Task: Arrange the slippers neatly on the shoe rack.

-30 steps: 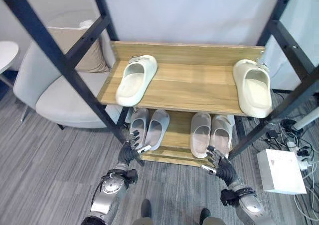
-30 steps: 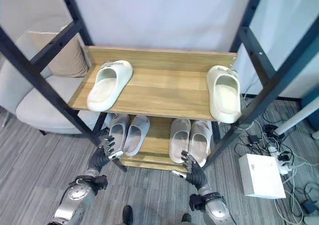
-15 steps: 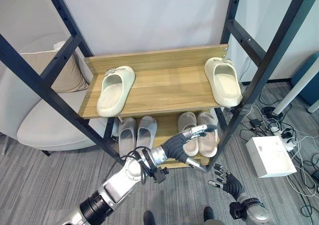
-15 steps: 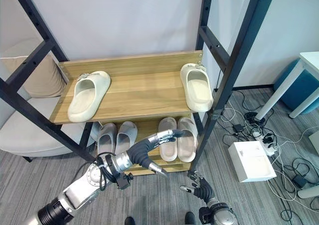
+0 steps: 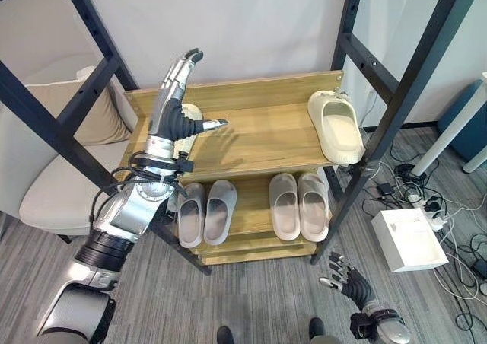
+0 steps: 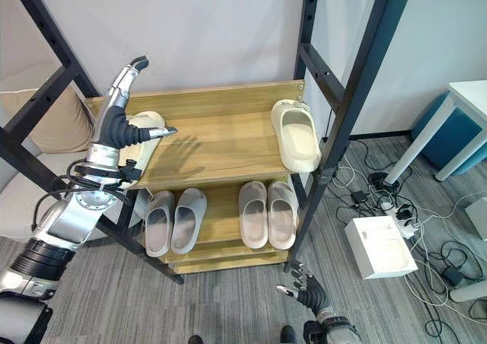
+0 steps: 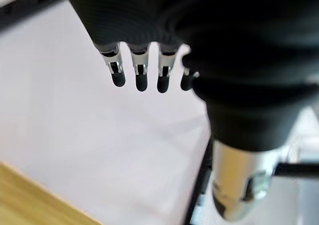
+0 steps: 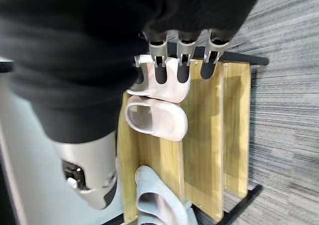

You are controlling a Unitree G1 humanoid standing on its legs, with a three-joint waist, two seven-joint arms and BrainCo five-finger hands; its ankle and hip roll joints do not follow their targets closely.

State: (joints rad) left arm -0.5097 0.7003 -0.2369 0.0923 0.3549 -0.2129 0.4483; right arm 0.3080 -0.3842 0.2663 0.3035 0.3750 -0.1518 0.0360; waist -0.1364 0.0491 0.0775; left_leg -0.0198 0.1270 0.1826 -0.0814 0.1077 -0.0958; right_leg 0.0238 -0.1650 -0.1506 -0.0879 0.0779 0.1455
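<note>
left hand (image 5: 176, 109) now above slipper (image 5: 187, 114)

Shoe rack (image 5: 251, 142): one slipper (image 5: 335, 127) top shelf right, one (image 6: 139, 135) left behind left hand (image 6: 118, 127); two pairs (image 5: 204, 211) (image 5: 298, 205) on lower shelf.

My raised left hand (image 5: 176, 109) covers most of the cream slipper (image 6: 144, 148) at the left end of the top shelf (image 5: 266, 142). My right hand (image 5: 350, 285) sits near the bottom edge, its wrist cut off.
</note>
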